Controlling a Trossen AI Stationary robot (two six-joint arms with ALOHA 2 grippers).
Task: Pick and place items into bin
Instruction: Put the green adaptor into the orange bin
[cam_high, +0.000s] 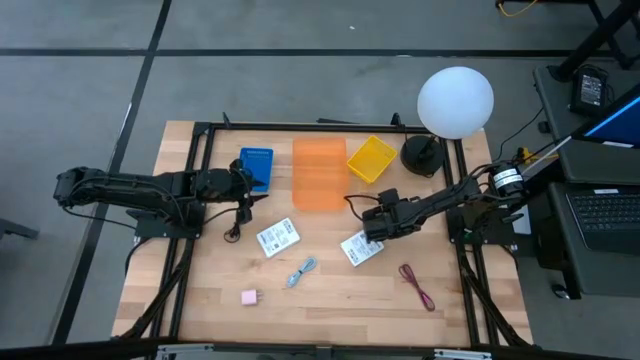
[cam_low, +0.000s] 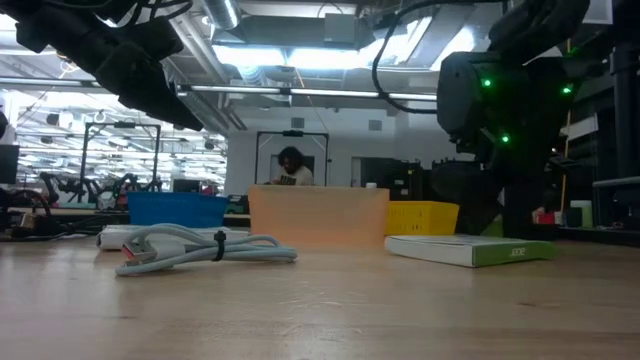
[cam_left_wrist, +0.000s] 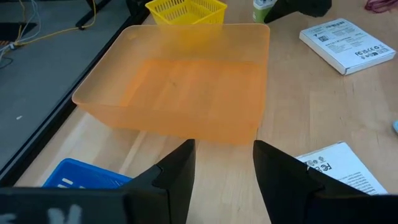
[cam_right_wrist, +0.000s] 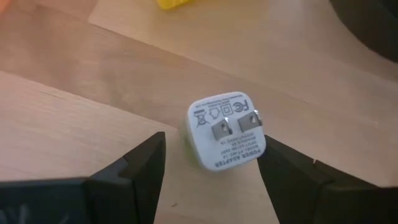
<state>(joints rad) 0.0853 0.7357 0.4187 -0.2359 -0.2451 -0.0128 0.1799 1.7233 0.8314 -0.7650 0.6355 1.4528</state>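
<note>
My right gripper is open and low over the table. Its fingers stand on either side of a small white power adapter with a greenish side, which lies prongs up on the wood. One white printed packet lies just near of it, the other farther left. My left gripper is open and empty, between the blue bin and the orange bin, and faces the orange bin. Light-blue piece, pink cube, dark-red cord and black cord lie on the table.
A yellow basket stands right of the orange bin. The white globe lamp on its black base is at the far right corner. A black frame borders the table. A person sits in the room beyond.
</note>
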